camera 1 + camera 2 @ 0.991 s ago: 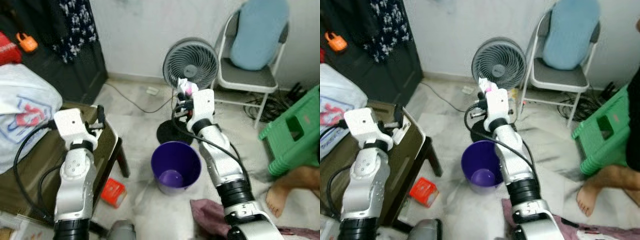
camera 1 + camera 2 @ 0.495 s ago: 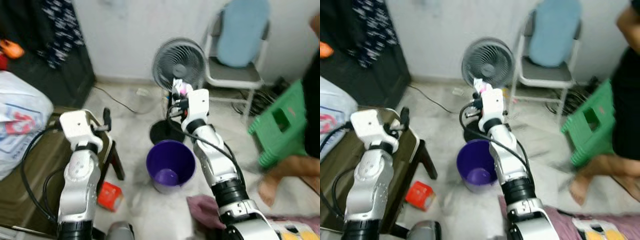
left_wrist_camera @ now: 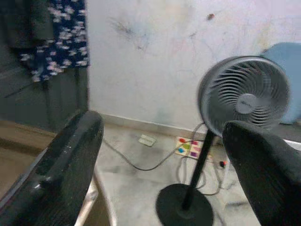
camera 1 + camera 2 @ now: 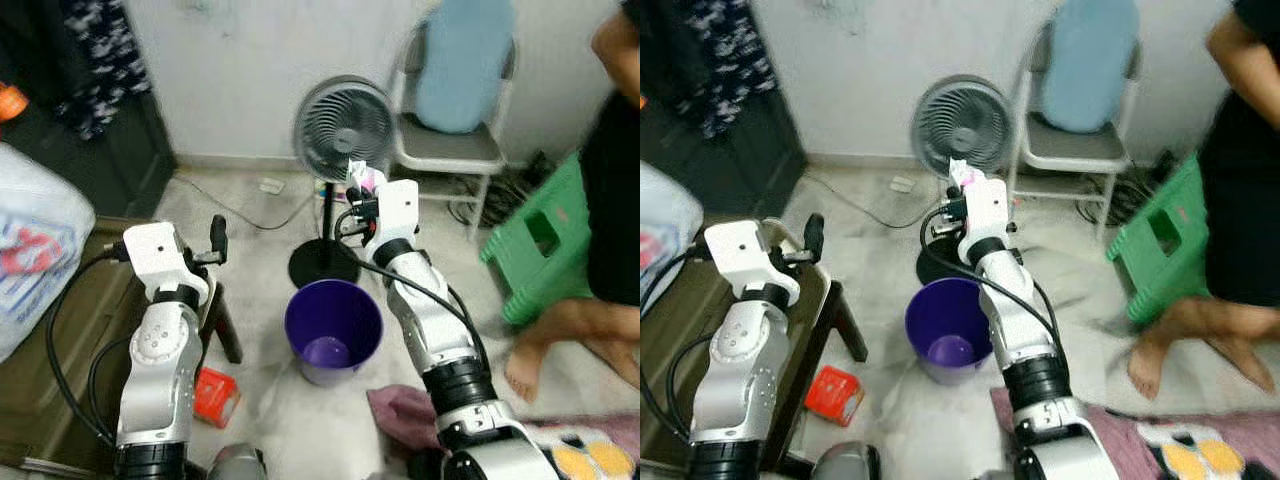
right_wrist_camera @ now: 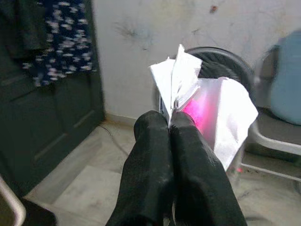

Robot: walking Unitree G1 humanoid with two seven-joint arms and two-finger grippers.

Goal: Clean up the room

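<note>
Nearest, low on the floor: a pinkish-purple cloth (image 4: 405, 408) by the right arm's base, a red carton (image 4: 214, 394) beside the leg of the dark tabletop (image 4: 60, 370). Just past these, a purple bucket (image 4: 333, 331) standing upright on the pale floor (image 4: 265, 240), mouth open and nearly empty, likely serving as the bin for the clean-up.

Raised above and just beyond the bucket's far rim: the right pincer (image 5: 170, 123), clamped shut on a crumpled white and pink wrapper (image 5: 202, 108), the paper sticking out past the fingertips. Held high and pinched near one edge, probably so the scrap hangs free and can fall straight down once released. Not quite over the bucket's mouth from the head views, so a small pull back toward the robot seems needed before letting go; a light scrap like this may drift and miss the rim.

To the left, over the edge of the tabletop: the left pincer (image 3: 164, 141), spread wide and holding nothing, seemingly parked out of the way. A white plastic bag (image 4: 35, 245) resting on the tabletop's far left.

Further back: a grey pedestal fan (image 4: 343, 120) with its black round base (image 4: 322, 266) just behind the bucket, a cable trailing along the floor. Right of it, a green plastic stool (image 4: 540, 235) and a person's bare leg and foot (image 4: 550, 345). Against the wall, a folding chair (image 4: 450, 150) with a light blue cushion (image 4: 455, 65), and a dark door (image 4: 90, 110) with patterned fabric hanging on it.
</note>
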